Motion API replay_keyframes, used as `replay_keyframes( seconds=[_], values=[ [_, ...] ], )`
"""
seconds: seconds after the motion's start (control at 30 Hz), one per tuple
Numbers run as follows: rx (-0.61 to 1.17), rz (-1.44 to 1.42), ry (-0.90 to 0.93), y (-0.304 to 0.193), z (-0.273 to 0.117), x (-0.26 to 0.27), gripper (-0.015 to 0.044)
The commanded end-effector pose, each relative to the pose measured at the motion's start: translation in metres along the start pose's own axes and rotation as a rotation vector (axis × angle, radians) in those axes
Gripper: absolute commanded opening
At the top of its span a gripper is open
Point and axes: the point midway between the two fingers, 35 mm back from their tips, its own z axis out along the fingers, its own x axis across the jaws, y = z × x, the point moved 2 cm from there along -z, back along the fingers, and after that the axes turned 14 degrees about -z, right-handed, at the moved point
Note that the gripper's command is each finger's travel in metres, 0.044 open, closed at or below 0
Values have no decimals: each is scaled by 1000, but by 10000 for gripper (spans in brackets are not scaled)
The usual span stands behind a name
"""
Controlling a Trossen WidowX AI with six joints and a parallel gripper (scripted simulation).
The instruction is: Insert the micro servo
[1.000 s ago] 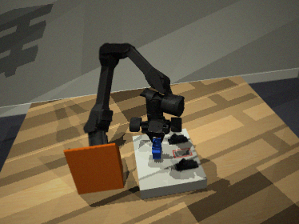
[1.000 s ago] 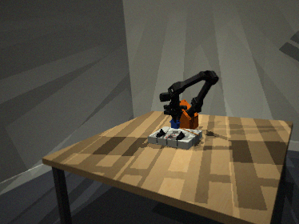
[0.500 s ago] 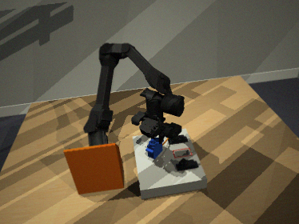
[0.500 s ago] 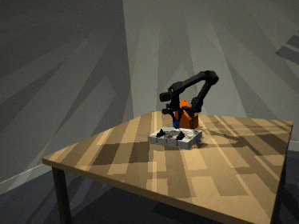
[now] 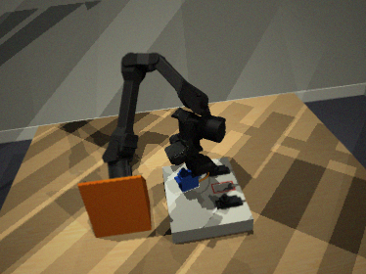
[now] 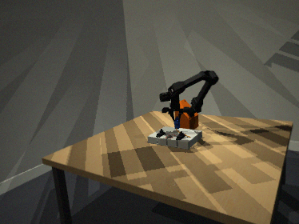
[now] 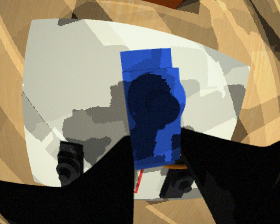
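The blue micro servo (image 5: 187, 181) (image 6: 177, 123) (image 7: 154, 100) is between the fingers of my gripper (image 5: 190, 173) (image 7: 154, 138), which is shut on it. It is held above the white deck (image 5: 198, 220) (image 7: 55, 50). In the wrist view its round top faces the camera, partly in shadow. Its orange cable (image 5: 204, 177) (image 7: 176, 166) shows at the finger end. The red outline (image 5: 222, 182) (image 7: 139, 181) of the marked pocket lies to the right of the servo in the top view; in the wrist view the servo and a finger hide most of it.
Two black servos sit on the deck on either side of the pocket, one (image 5: 230, 202) (image 6: 161, 133) (image 7: 70, 162) and the other (image 5: 220, 170) (image 6: 181, 136) (image 7: 177, 184). An orange block (image 5: 117, 207) (image 6: 189, 121) stands on the wooden table (image 5: 303, 176) (image 6: 240, 148) beside the deck.
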Motion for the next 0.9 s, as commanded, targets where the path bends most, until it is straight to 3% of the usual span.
replay_keyframes(
  seconds=[0.0,0.17,0.87],
  values=[
    [2,142,10,-1,-2,2,0],
    [3,291,10,-1,-2,2,0],
    [5,295,11,-47,-3,30,0]
  ],
)
